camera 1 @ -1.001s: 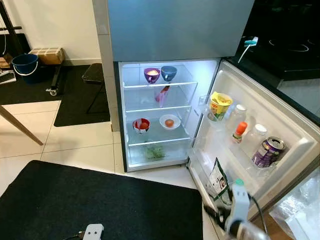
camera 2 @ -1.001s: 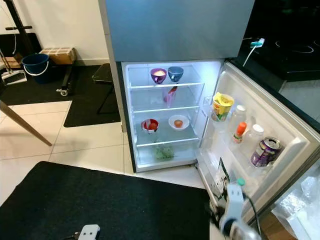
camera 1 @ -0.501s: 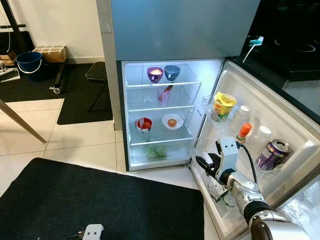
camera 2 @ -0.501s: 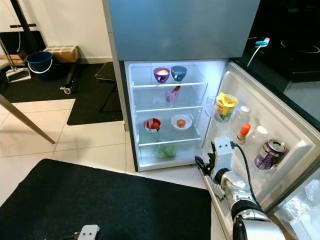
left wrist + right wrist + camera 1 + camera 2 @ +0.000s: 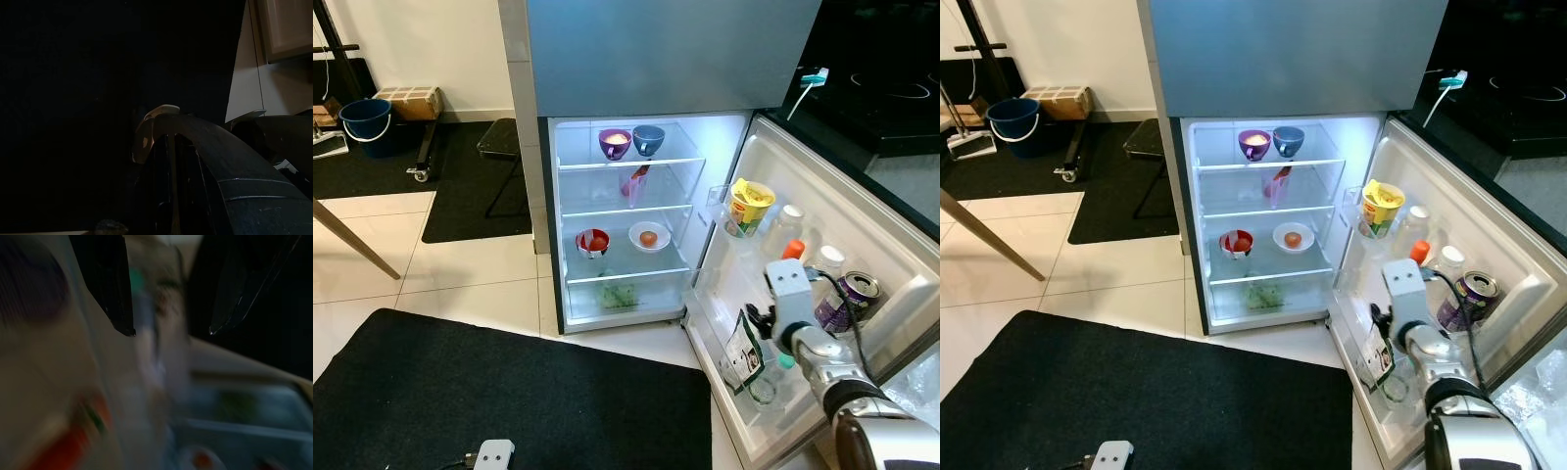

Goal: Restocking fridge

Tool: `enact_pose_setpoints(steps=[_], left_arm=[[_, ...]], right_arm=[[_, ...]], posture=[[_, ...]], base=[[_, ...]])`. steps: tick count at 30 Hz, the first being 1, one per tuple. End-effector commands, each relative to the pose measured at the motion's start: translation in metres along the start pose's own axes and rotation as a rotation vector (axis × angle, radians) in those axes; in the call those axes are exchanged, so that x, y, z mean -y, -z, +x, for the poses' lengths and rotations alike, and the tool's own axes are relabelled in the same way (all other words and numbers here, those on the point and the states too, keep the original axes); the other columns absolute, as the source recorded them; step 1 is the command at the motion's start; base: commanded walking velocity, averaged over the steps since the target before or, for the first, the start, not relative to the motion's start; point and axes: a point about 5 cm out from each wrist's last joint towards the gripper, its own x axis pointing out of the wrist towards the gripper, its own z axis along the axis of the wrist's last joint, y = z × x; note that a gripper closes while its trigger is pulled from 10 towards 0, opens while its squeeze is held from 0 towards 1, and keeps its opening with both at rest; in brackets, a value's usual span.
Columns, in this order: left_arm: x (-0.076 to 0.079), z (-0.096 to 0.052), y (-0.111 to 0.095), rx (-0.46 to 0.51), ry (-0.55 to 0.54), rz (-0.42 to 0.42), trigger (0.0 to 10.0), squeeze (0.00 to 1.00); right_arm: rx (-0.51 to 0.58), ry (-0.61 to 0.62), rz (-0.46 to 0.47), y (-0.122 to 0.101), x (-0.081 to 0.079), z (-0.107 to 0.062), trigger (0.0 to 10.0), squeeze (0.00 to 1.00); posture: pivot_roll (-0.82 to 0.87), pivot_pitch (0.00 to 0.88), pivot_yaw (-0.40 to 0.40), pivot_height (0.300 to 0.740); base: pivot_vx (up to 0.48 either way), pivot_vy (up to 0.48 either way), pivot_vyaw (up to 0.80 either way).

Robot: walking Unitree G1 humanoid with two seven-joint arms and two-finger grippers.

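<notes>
Nearest the camera, a black mat (image 5: 509,392) covers the floor, with a small white device (image 5: 493,454) at its near edge. The left gripper (image 5: 166,147) hangs idle in a very dark wrist view; whether its fingers are open cannot be told.

The right gripper (image 5: 756,323) has shifted slightly, over the last half second, toward the purple can on the door (image 5: 862,230), and now sits just above the lower door bin, beside the dark snack packet (image 5: 741,351). In its blurred wrist view the two black fingers (image 5: 110,289) stand apart with nothing clamped between them, so it is open and empty (a smeared clear bottle shape lies ahead of them). This reads as a retreat from the door bins, leaving what is stocked there as it is.

Farther along the door stand a purple can (image 5: 840,299), an orange-capped bottle (image 5: 792,251) and a yellow cup noodle (image 5: 745,206). Deepest, on the lit shelves: a red bowl (image 5: 591,242), a white dish (image 5: 648,236), greens (image 5: 617,294) in the drawer, a purple bowl (image 5: 614,143) and a blue bowl (image 5: 648,140).
</notes>
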Motion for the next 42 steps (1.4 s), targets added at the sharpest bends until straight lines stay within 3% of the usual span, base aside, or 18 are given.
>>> enact_pose_setpoints(steps=[1, 6, 10, 16, 18, 20, 22, 23, 25, 26, 28, 32, 35, 36, 38, 40, 42], left_arm=[[-0.003, -0.004, 0.012, -0.050, -0.001, -0.003, 10.0, 0.00], [-0.003, -0.004, 0.009, -0.045, -0.001, -0.001, 10.0, 0.00], [-0.004, -0.003, 0.008, -0.043, 0.000, -0.001, 10.0, 0.00], [-0.003, -0.003, 0.008, -0.043, 0.003, -0.003, 10.0, 0.00], [-0.001, -0.002, 0.008, -0.043, 0.008, -0.001, 10.0, 0.00], [0.000, -0.002, 0.009, -0.048, 0.012, 0.005, 10.0, 0.00], [0.001, -0.001, 0.009, -0.054, 0.013, 0.010, 10.0, 0.00], [0.001, -0.001, 0.009, -0.054, 0.013, 0.010, 10.0, 0.00], [0.002, -0.001, 0.009, -0.058, 0.011, 0.013, 10.0, 0.00], [0.002, -0.001, 0.009, -0.058, 0.011, 0.013, 10.0, 0.00], [0.002, 0.000, 0.008, -0.057, 0.010, 0.013, 10.0, 0.00], [0.002, 0.000, 0.008, -0.061, 0.003, 0.018, 10.0, 0.00], [0.001, -0.001, 0.008, -0.065, -0.003, 0.021, 10.0, 0.00], [-0.001, -0.001, 0.009, -0.071, -0.011, 0.023, 10.0, 0.00], [-0.001, -0.001, 0.009, -0.071, -0.011, 0.023, 10.0, 0.00], [-0.002, -0.001, 0.009, -0.082, -0.022, 0.030, 10.0, 0.00], [-0.002, -0.001, 0.009, -0.082, -0.021, 0.030, 10.0, 0.00]], right_arm=[[-0.057, 0.052, -0.014, 0.011, 0.006, -0.003, 10.0, 0.00], [-0.038, 0.067, 0.013, 0.007, 0.006, -0.001, 10.0, 0.00], [0.035, -0.039, 0.092, -0.002, -0.011, 0.001, 10.0, 0.00], [0.047, -0.159, 0.140, 0.000, -0.030, 0.002, 10.0, 0.00], [-0.061, -0.269, 0.117, 0.022, -0.049, -0.003, 10.0, 0.00], [-0.242, -0.383, 0.045, 0.063, -0.070, -0.016, 10.0, 0.00], [-0.346, -0.388, 0.022, 0.090, -0.075, -0.028, 10.0, 0.00], [-0.346, -0.388, 0.022, 0.090, -0.075, -0.028, 10.0, 0.00], [-0.459, -0.317, 0.029, 0.121, -0.070, -0.043, 10.0, 0.00], [-0.459, -0.317, 0.029, 0.121, -0.070, -0.043, 10.0, 0.00], [-0.545, -0.222, 0.066, 0.149, -0.059, -0.059, 10.0, 0.00], [-0.597, -0.116, 0.102, 0.169, -0.043, -0.075, 10.0, 0.00], [-0.605, -0.068, 0.123, 0.174, -0.035, -0.079, 10.0, 0.00], [-0.610, -0.007, 0.160, 0.180, -0.027, -0.085, 10.0, 0.00], [-0.610, -0.007, 0.160, 0.180, -0.027, -0.085, 10.0, 0.00], [-0.601, 0.123, 0.224, 0.187, -0.008, -0.094, 10.0, 0.00], [-0.596, 0.139, 0.235, 0.187, -0.005, -0.094, 10.0, 0.00]], posture=[[0.08, 0.033, -0.047, 0.740], [0.08, 0.034, -0.044, 0.740], [0.08, 0.033, -0.042, 0.740], [0.08, 0.033, -0.043, 0.740], [0.08, 0.027, -0.044, 0.740], [0.07, 0.025, -0.045, 0.740], [0.07, 0.018, -0.049, 0.740], [0.07, 0.018, -0.049, 0.740], [0.07, 0.012, -0.052, 0.740], [0.07, 0.012, -0.052, 0.740], [0.07, 0.002, -0.056, 0.740], [0.07, 0.000, -0.055, 0.740], [0.07, 0.000, -0.055, 0.740], [0.06, 0.000, -0.052, 0.740], [0.06, 0.000, -0.052, 0.740], [0.05, 0.000, -0.052, 0.740], [0.05, 0.000, -0.053, 0.740]], base=[[0.000, 0.000, 0.00], [0.000, 0.000, 0.00], [0.000, 0.000, 0.00], [0.000, 0.000, 0.00], [0.000, 0.000, 0.00], [0.000, 0.000, 0.00], [0.000, 0.000, 0.00], [0.000, 0.000, 0.00], [0.000, 0.000, 0.00], [0.000, 0.000, 0.00], [0.000, 0.000, 0.00], [0.000, 0.000, 0.00], [0.000, 0.000, 0.00], [0.000, 0.000, 0.00], [0.000, 0.000, 0.00], [0.000, 0.000, 0.00], [0.000, 0.000, 0.00]])
